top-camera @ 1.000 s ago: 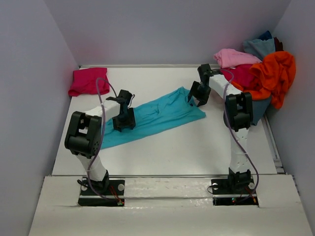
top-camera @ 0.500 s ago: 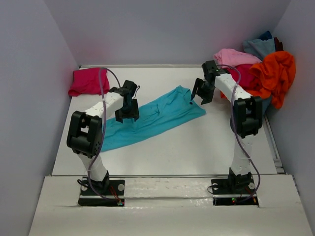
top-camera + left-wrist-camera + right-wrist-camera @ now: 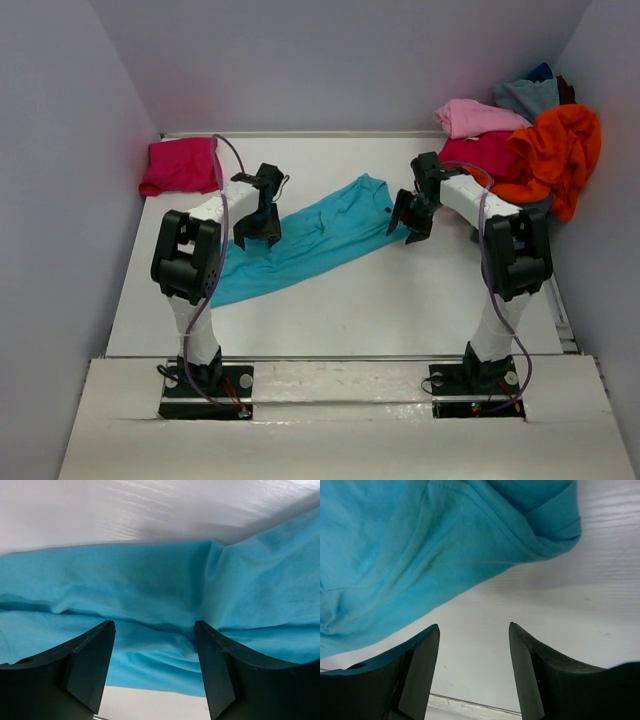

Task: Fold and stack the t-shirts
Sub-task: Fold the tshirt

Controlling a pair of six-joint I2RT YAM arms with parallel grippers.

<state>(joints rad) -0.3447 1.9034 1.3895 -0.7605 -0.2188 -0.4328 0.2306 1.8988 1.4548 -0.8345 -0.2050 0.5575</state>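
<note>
A turquoise t-shirt (image 3: 305,238) lies stretched in a long diagonal band across the middle of the table. My left gripper (image 3: 258,236) hangs open over its left-centre part; the left wrist view shows rumpled turquoise cloth (image 3: 150,595) under the spread fingers (image 3: 95,655), nothing pinched. My right gripper (image 3: 410,225) is open at the shirt's right end, beside the sleeve (image 3: 555,525), over bare table. A folded magenta-pink t-shirt (image 3: 180,165) lies at the back left. Orange (image 3: 560,150), light pink (image 3: 478,117), crimson (image 3: 495,155) and dusty blue (image 3: 528,95) shirts are piled at the back right.
White table (image 3: 350,300) walled by grey panels on the left, back and right. A raised white ledge (image 3: 340,400) at the near edge carries both arm bases. The shirt pile stands close behind the right arm's forearm.
The left gripper moved slightly back along the turquoise shirt. The right gripper came up and nearer, from above the shirt's right end to just beside it. The shirt's right corner is now hidden from above by the right gripper.
</note>
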